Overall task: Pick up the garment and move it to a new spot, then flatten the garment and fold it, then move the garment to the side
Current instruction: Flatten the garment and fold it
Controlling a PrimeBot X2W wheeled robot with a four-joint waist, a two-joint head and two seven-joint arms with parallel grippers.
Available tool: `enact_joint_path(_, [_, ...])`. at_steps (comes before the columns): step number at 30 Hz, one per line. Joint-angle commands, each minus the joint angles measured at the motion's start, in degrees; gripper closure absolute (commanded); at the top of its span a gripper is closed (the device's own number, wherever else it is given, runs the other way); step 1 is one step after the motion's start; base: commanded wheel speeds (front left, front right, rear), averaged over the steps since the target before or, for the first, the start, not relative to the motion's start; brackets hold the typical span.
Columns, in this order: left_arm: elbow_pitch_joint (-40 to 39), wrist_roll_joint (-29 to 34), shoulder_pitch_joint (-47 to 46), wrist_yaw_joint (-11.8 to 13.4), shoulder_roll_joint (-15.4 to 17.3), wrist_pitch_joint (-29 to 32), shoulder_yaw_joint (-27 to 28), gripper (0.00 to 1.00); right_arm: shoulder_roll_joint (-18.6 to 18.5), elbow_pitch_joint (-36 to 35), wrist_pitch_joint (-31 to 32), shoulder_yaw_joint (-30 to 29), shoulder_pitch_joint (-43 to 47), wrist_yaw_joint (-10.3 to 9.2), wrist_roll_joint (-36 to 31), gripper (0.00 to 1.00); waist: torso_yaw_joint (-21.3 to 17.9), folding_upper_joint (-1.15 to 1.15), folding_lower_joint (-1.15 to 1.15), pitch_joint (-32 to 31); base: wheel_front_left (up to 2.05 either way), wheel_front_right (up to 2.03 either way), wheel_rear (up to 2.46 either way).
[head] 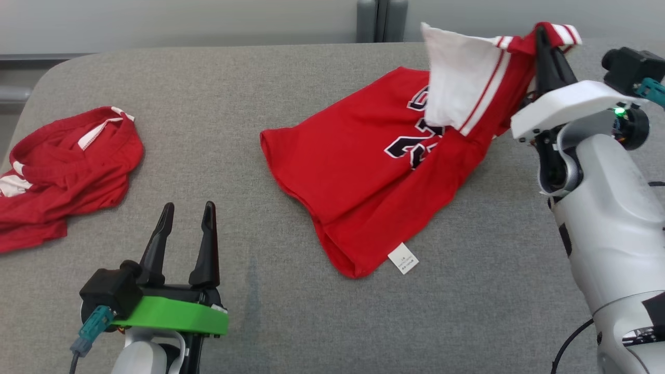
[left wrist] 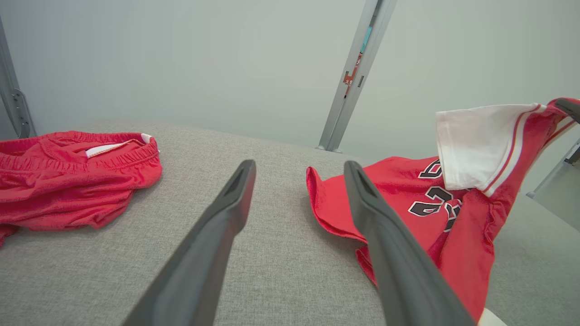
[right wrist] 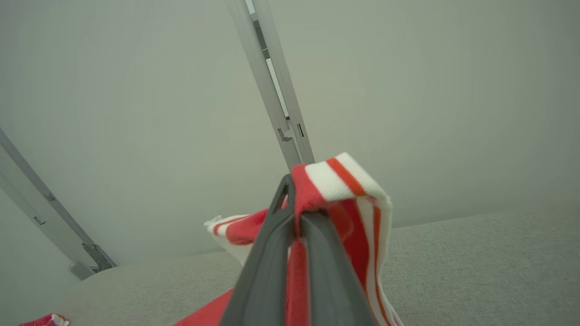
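Note:
A red jersey [head: 363, 171] with black numbers, white trim and a white tag lies across the middle of the grey table [head: 249, 130]. Its upper right end is lifted off the surface, showing a white panel [head: 457, 83]. My right gripper [head: 543, 39] is shut on that red-and-white striped edge [right wrist: 344, 181], holding it up at the far right. My left gripper [head: 188, 214] stands open low at the front left, nothing between its fingers, well apart from the jersey [left wrist: 435, 213].
A second red garment [head: 62, 171] with white trim lies bunched at the table's left edge, also in the left wrist view [left wrist: 72, 176]. A metal post [left wrist: 353, 77] rises behind the table against a pale wall.

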Motion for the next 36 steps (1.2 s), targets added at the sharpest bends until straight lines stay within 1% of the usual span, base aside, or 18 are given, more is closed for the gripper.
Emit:
enact_joint_path(1, [-0.03, 0.02, -1.07, -0.27, 0.41, -0.01, -0.19, 0.00, -0.67, 0.87, -0.28, -3.15, 0.77, -0.01, -0.92, 1.00, 0.14, 0.00, 0.00, 1.23, 0.00, 0.00, 0.00])
enact_joint_path(3, [0.12, -0.06, -1.54, -0.27, 0.45, -0.01, -0.49, 0.00, -0.84, 1.89, -0.30, -8.05, 1.43, 0.00, -2.27, 0.01, 0.41, 0.00, 0.00, 1.68, 0.00, 0.00, 0.00])
enact_joint_path(6, [0.43, -0.24, -1.90, -0.27, 0.72, -0.01, -0.75, 0.00, -0.08, 2.60, -0.29, -14.79, 2.54, 0.00, -4.56, 0.00, 0.69, 0.00, 0.00, 1.94, 0.00, 0.00, 0.00])
enact_joint_path(9, [0.71, -0.52, -1.95, -0.27, 0.95, -0.01, -0.87, 0.00, 0.62, 2.06, -0.29, -19.48, 3.79, -0.01, -6.55, 0.00, 0.73, 0.00, 0.00, 1.76, 0.00, 0.00, 0.00])
enact_joint_path(10, [0.83, -0.52, -1.91, -0.27, 1.08, -0.01, -0.84, 0.00, 1.15, 1.53, -0.28, -20.76, 4.42, -0.01, -7.06, 0.00, 0.69, 0.00, 0.00, 1.54, 0.00, 0.00, 0.00])
enact_joint_path(13, [1.07, -0.44, -1.44, -0.27, 1.19, -0.01, -0.53, 0.00, 2.49, -0.25, -0.29, -21.93, 6.89, 0.00, -8.59, 0.00, 0.46, 0.00, 0.00, 0.81, 0.00, 0.00, 0.00])
enact_joint_path(17, [1.11, -0.22, -0.55, -0.27, 1.03, -0.01, -0.28, 0.00, 3.63, -4.20, -0.29, -18.76, 12.08, 0.00, -10.56, 0.00, 0.10, 0.00, 0.00, -0.25, 0.00, 0.00, 0.00])
enact_joint_path(22, [0.84, 0.03, 0.22, -0.27, 0.72, -0.01, 0.12, 0.00, 4.19, -9.13, -0.24, -11.91, 20.73, -0.01, -14.52, 0.00, -0.62, 0.00, 0.00, -1.07, 0.00, 0.00, 0.00])
enact_joint_path(28, [0.59, 0.21, 0.74, -0.27, 0.55, -0.01, 0.41, 0.00, 5.04, -13.59, 1.63, -9.73, 27.69, 0.00, -19.42, 0.00, -1.20, 0.00, 0.00, -1.70, 0.00, 0.00, 0.00])
enact_joint_path(32, [0.81, 0.27, 1.28, -0.27, 0.53, -0.01, 0.49, 0.00, 5.22, -18.50, 0.83, -8.57, 31.31, -0.01, -22.92, 0.00, -1.56, 0.00, 0.00, -2.47, 0.00, 0.00, 0.00])
enact_joint_path(34, [0.99, 0.27, 1.55, -0.27, 0.51, -0.01, 0.43, 0.00, 5.34, -21.47, 0.34, -8.96, 33.39, -0.02, -23.80, 0.00, -1.70, 0.00, 0.00, -2.97, 0.00, 0.00, 0.00])
enact_joint_path(36, [1.13, 0.30, 1.85, -0.27, 0.44, -0.01, 0.27, 0.00, 5.45, -23.86, 0.05, -9.18, 35.47, -0.01, -22.93, 0.00, -1.81, 0.00, 0.00, -3.49, 0.00, 0.00, 0.00])
